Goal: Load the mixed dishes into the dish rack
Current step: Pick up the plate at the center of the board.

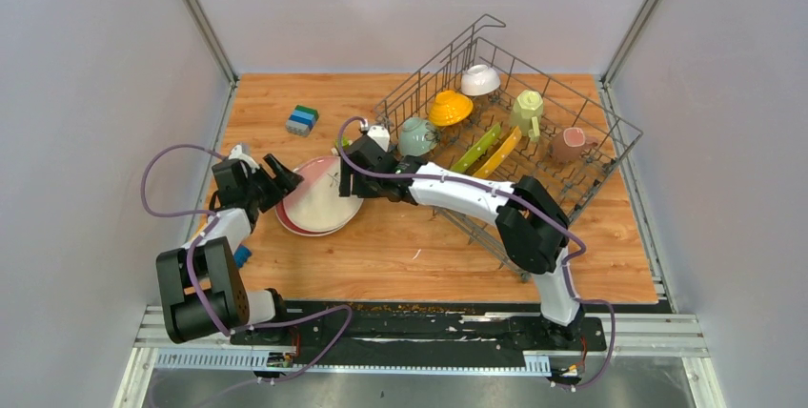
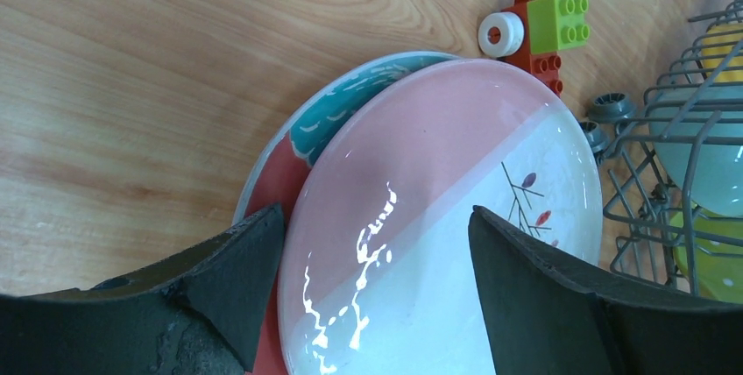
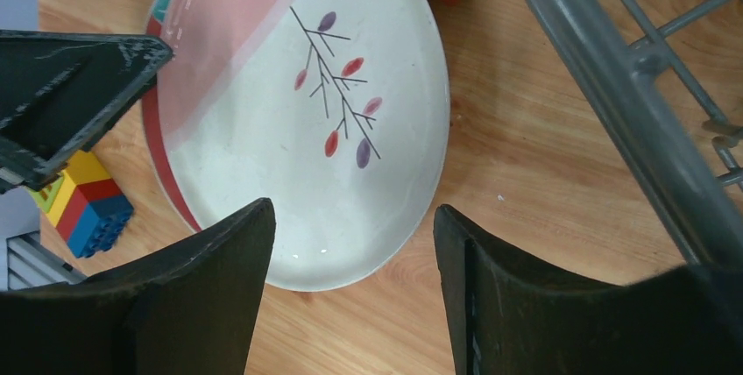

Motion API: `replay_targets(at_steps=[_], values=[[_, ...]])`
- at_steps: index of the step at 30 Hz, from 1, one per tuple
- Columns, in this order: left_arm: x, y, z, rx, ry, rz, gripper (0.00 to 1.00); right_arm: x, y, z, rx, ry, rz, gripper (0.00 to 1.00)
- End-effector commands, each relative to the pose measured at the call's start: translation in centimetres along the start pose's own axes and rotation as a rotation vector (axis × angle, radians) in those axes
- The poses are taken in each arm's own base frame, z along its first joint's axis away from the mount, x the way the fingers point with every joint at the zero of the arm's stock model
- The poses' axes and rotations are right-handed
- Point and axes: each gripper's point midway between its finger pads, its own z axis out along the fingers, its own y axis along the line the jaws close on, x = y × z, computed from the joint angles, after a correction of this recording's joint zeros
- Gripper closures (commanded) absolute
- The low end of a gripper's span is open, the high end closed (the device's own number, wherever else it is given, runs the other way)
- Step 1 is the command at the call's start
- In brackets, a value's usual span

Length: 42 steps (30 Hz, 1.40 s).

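A pink-and-white plate [image 1: 319, 196] with a twig print lies on a red-and-teal plate [image 1: 286, 220] left of the dish rack [image 1: 581, 174]. My left gripper [image 1: 277, 179] is open at the stack's left edge; in the left wrist view [image 2: 377, 217] its fingers straddle the pink plate [image 2: 438, 200]. My right gripper [image 1: 354, 168] is open over the stack's right edge; in the right wrist view [image 3: 352, 217] it stands above the plate's rim [image 3: 307, 112]. The rack holds a white bowl [image 1: 479, 79], yellow bowl [image 1: 449, 108], teal mug [image 1: 416, 134], pale-green mug [image 1: 529, 108], pink mug [image 1: 570, 144], lime-green plate [image 1: 474, 151] and yellow plate [image 1: 500, 153].
A blue-and-green toy block [image 1: 302, 120] lies behind the plates. Red and green blocks with a white wheel [image 2: 534, 29] sit between the plates and the rack. Coloured blocks [image 3: 83, 204] lie by the left arm. The rack's near wire wall [image 3: 613, 86] is close beside my right gripper.
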Motion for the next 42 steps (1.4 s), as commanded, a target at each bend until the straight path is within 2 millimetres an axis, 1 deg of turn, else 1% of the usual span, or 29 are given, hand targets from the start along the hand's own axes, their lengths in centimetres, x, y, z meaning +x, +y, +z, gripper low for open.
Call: replay_targets(at_steps=[1, 4, 9, 13, 15, 17, 20, 22, 25, 28, 32, 34, 35, 37, 42], values=[[-0.2, 1.0, 0.6, -0.029, -0.004, 0.014, 0.15, 0.4, -0.6, 2.0, 0.029, -0.035, 0.102, 0.34], [0.1, 1.4, 0.7, -0.048, 0.014, 0.007, 0.15, 0.7, -1.3, 2.6, 0.058, -0.047, 0.126, 0.35], [0.6, 1.3, 1.0, -0.034, 0.046, 0.012, 0.16, 1.0, -2.2, 3.8, 0.089, -0.065, 0.127, 0.36], [1.0, 1.4, 1.2, -0.032, 0.077, 0.014, 0.17, 1.4, -3.3, 3.9, 0.131, -0.082, 0.174, 0.35], [1.1, 1.4, 1.2, -0.03, 0.084, 0.016, 0.18, 1.4, -3.5, 2.9, 0.154, -0.106, 0.195, 0.35], [1.0, 1.5, 1.1, -0.038, 0.085, 0.021, 0.2, 0.9, -3.3, 1.9, 0.17, -0.167, 0.178, 0.35], [0.8, 1.8, 1.0, -0.061, 0.076, 0.027, 0.21, -0.3, -2.1, 0.6, 0.177, -0.24, 0.1, 0.35], [0.7, 1.8, 0.9, -0.068, 0.073, 0.033, 0.22, -0.8, -1.5, -0.2, 0.172, -0.261, 0.072, 0.34], [0.7, 2.0, 0.8, -0.082, 0.075, 0.033, 0.25, -0.8, -1.5, -0.9, 0.171, -0.269, 0.082, 0.33], [0.7, 2.0, 0.8, -0.08, 0.079, 0.04, 0.3, -1.0, -1.5, -1.3, 0.166, -0.269, 0.058, 0.32], [0.7, 1.9, 0.7, -0.076, 0.082, 0.044, 0.31, -1.5, -1.5, -2.7, 0.153, -0.282, 0.075, 0.33], [0.7, 1.9, 0.7, -0.073, 0.081, 0.047, 0.31, -1.2, -1.8, -3.0, 0.151, -0.275, 0.085, 0.33], [0.7, 1.7, 0.7, -0.062, 0.082, 0.05, 0.33, -0.4, -2.5, -2.9, 0.164, -0.262, 0.114, 0.33], [0.8, 1.6, 0.7, -0.052, 0.085, 0.054, 0.36, 0.6, -3.5, -2.5, 0.183, -0.249, 0.16, 0.34], [1.0, 1.2, 0.8, -0.029, 0.093, 0.059, 0.4, 2.4, -3.6, -0.1, 0.148, -0.147, 0.221, 0.34]])
